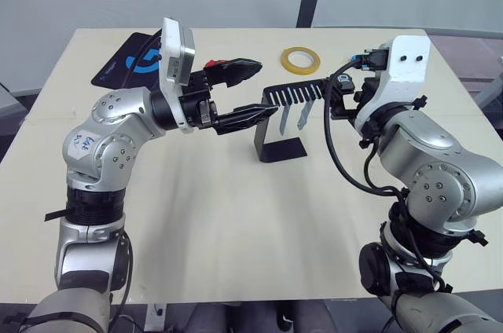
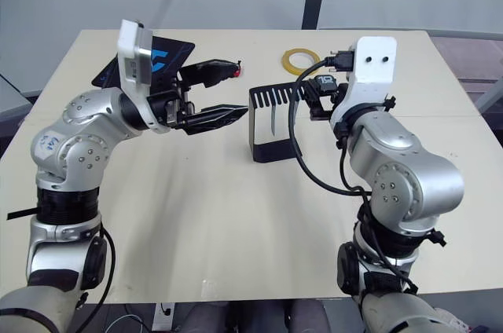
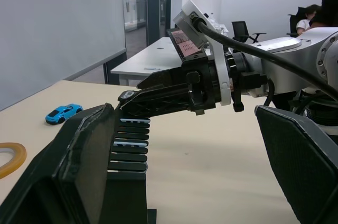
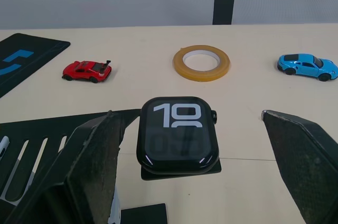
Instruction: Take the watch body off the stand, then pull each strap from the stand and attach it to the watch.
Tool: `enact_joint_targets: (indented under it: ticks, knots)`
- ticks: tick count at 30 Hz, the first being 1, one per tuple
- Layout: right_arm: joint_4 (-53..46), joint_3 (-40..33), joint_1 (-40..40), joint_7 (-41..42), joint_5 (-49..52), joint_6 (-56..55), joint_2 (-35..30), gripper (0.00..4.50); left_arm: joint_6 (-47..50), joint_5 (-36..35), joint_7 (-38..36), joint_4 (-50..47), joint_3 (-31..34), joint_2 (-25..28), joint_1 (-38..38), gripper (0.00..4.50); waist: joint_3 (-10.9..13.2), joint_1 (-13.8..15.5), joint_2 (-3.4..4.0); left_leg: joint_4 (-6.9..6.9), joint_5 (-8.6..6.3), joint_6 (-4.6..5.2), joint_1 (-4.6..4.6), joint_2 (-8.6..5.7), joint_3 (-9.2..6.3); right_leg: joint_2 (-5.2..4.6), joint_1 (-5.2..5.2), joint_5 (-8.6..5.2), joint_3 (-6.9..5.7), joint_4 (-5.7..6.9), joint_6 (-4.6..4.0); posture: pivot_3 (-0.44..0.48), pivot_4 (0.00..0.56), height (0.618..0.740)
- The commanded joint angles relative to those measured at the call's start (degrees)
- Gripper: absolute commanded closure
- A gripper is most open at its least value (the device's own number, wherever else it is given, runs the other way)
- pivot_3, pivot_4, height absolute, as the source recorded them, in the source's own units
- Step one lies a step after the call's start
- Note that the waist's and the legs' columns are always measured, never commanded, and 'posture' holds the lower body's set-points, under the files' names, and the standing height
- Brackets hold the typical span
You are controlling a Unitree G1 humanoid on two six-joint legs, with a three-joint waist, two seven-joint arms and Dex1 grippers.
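The black stand (image 1: 280,147) stands mid-table, its slotted top plate (image 1: 295,94) pointing right. Two pale straps (image 1: 283,119) (image 1: 304,115) hang from the slots. The watch body (image 4: 178,134), its screen showing white digits, rests on the right end of the top plate. My right gripper (image 1: 338,96) is open, its fingers (image 4: 90,166) on either side of the watch with gaps on both sides. At the plate's left end my left gripper (image 1: 267,88) hovers open, holding nothing; one finger (image 1: 247,117) is level with the plate.
A yellow tape ring (image 1: 302,58) lies behind the stand. A red toy car (image 4: 86,71) and a blue toy car (image 4: 307,66) sit toward the far side. A black mouse pad with blue logo (image 1: 126,62) lies at the far left corner of the table (image 1: 236,223).
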Motion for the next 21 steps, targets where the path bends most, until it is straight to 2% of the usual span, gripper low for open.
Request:
enact_joint_targets:
  ticks: [1, 2, 3, 4, 7, 8, 21]
  knots:
    - [-0.84, 0.32, -0.27, 0.62, -0.66, -1.27, 0.24, 0.05, -0.42, -0.54, 0.34, -2.38, 0.77, -0.17, -0.75, 0.00, 0.00, 0.00, 0.00, 0.00, 0.00, 0.00, 0.00, 0.00, 0.00, 0.00, 0.00, 0.00, 0.00, 0.00, 0.00, 0.000, 0.150, 0.732]
    - [-0.89, 0.29, -0.23, 0.72, -0.70, -1.27, 0.30, 0.55, -0.41, -0.54, 0.37, -2.42, 0.78, -0.19, -0.74, 0.00, 0.00, 0.00, 0.00, 0.00, 0.00, 0.00, 0.00, 0.01, 0.00, 0.00, 0.00, 0.00, 0.00, 0.00, 0.00, 0.000, 0.150, 0.732]
    - [-0.94, 0.18, -0.21, 0.79, -0.70, -1.19, 0.45, 0.76, -0.43, -0.52, 0.40, -2.42, 0.78, -0.22, -0.76, 0.00, 0.00, 0.00, 0.00, 0.00, 0.00, 0.00, 0.00, 0.01, 0.00, 0.00, 0.00, 0.00, 0.00, 0.00, 0.00, 0.000, 0.150, 0.732]
    - [-1.03, 0.13, -0.17, 0.86, -0.74, -1.10, 0.55, 1.20, -0.45, -0.50, 0.43, -2.43, 0.77, -0.24, -0.79, 0.00, 0.00, -0.01, 0.00, 0.00, 0.00, 0.00, 0.00, 0.01, 0.00, 0.00, 0.00, 0.00, 0.00, 0.00, 0.00, 0.000, 0.150, 0.732]
    - [-1.30, -0.15, -0.21, 0.95, -0.85, -0.74, 0.96, 2.76, -0.47, -0.50, 0.45, -2.33, 0.74, -0.28, -0.98, 0.00, 0.00, 0.02, 0.00, 0.00, 0.00, 0.00, 0.00, 0.01, 0.00, 0.00, 0.00, 0.00, 0.00, 0.00, 0.00, 0.000, 0.150, 0.732]
    - [-1.36, -0.20, -0.24, 0.97, -0.91, -0.66, 1.03, 2.87, -0.47, -0.50, 0.46, -2.29, 0.73, -0.29, -1.04, 0.00, 0.00, 0.06, 0.00, 0.00, 0.00, 0.00, 0.00, 0.02, 0.00, 0.00, 0.00, 0.00, 0.00, 0.00, 0.00, 0.000, 0.150, 0.732]
    - [-3.88, -1.30, -2.91, 1.85, -1.26, 2.23, 0.24, 2.87, -0.88, -0.59, -0.37, -1.38, 0.48, -0.97, -1.41, 0.00, 0.01, 0.07, 0.01, -0.01, 0.00, 0.00, -0.01, 0.03, 0.00, -0.01, 0.00, 0.00, 0.00, -0.02, 0.00, 0.000, 0.150, 0.732]
